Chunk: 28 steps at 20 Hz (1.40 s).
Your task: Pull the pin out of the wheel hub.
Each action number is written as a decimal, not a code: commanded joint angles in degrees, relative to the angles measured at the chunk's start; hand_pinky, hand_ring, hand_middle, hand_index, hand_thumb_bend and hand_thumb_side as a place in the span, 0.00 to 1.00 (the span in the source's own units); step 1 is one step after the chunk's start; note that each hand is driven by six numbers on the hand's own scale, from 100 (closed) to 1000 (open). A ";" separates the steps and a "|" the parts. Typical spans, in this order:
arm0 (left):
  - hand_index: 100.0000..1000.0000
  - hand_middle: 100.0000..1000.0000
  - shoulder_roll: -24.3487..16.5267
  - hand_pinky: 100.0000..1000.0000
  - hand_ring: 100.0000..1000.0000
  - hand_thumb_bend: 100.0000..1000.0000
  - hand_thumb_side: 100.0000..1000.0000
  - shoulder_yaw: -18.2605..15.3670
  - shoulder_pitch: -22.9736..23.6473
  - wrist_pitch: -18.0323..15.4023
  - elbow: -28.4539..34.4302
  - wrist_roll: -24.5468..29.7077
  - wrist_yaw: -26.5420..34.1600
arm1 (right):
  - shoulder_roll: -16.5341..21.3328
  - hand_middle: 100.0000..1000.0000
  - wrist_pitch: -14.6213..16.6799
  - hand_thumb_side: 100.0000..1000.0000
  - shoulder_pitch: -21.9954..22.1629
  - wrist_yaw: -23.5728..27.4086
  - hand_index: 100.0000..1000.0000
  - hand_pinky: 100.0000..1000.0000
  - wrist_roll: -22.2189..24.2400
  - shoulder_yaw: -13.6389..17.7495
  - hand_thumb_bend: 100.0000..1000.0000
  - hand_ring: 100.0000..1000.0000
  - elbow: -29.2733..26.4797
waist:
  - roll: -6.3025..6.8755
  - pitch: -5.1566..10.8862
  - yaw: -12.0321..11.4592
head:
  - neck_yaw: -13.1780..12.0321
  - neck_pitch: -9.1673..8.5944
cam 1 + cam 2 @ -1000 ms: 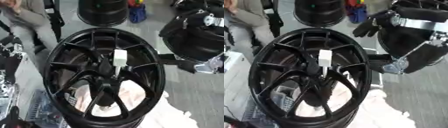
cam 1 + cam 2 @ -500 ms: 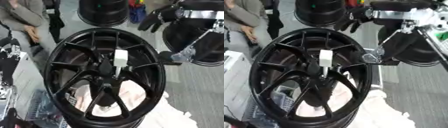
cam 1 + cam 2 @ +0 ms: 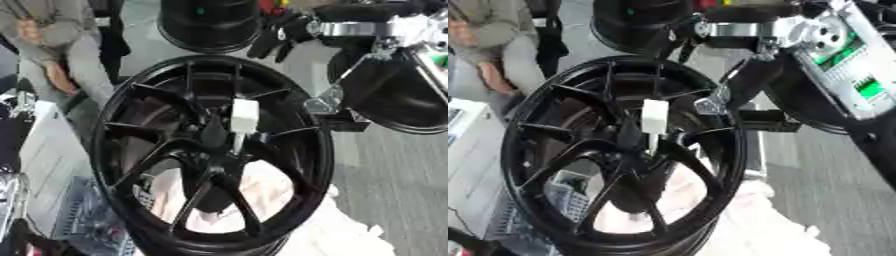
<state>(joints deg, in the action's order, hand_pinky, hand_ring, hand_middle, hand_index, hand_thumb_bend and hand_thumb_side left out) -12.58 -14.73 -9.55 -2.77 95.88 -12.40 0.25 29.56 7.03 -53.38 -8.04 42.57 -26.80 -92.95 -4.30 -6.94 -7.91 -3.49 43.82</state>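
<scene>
One black wheel lies flat at the centre of both views, its spokes meeting at the hub. From the hub rises the pin, a pale stem topped by a white block-shaped head; it stands seated in the hub, tilted slightly toward the far rim. White cloth lies beneath the wheel and shows through the gaps between the near spokes and past the near right rim.

Right hand: black, entering from the upper right on a silver-jointed arm. It hangs above the far rim of the wheel, fingers pointing down and only slightly bent, relaxed and apart, holding nothing. The pin lies below and to the left of this hand, nearer the robot, well apart from the fingertips; no part of the hand touches the pin or the wheel. A silver bracket on the arm shows just over the right rim, level with the pin's head.

Left hand: shows partly at the left edge of the left eye view.

Surroundings: a second black wheel stands beyond the first at the top edge; a third dark wheel lies to the right, partly behind the arm. A pale box sits against the left rim.
</scene>
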 commanded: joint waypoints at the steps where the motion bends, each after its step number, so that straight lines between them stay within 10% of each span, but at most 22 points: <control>1: 0.75 0.70 -1.54 0.79 0.58 0.15 0.37 0.09 -0.81 -0.19 0.64 0.28 -0.31 | -0.61 0.85 0.81 0.18 -1.56 -1.92 0.89 0.76 0.40 0.29 0.19 0.87 1.95 | 0.41 0.56 -0.16 | 0.19 0.30; 28: 0.75 0.70 -1.18 0.79 0.58 0.15 0.38 0.19 -0.83 -0.23 0.25 0.66 -0.08 | -7.67 0.82 2.18 0.23 -2.18 -9.17 0.86 0.73 -0.13 -1.22 0.27 0.83 13.02 | 0.79 -0.05 -1.15 | 1.06 0.30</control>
<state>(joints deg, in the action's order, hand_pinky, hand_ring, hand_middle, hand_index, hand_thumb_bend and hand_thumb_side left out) -12.58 -14.65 -9.67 -2.84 95.58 -11.98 0.24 21.42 9.11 -54.40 -16.56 42.33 -28.33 -79.81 -3.97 -7.64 -9.07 -2.64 43.82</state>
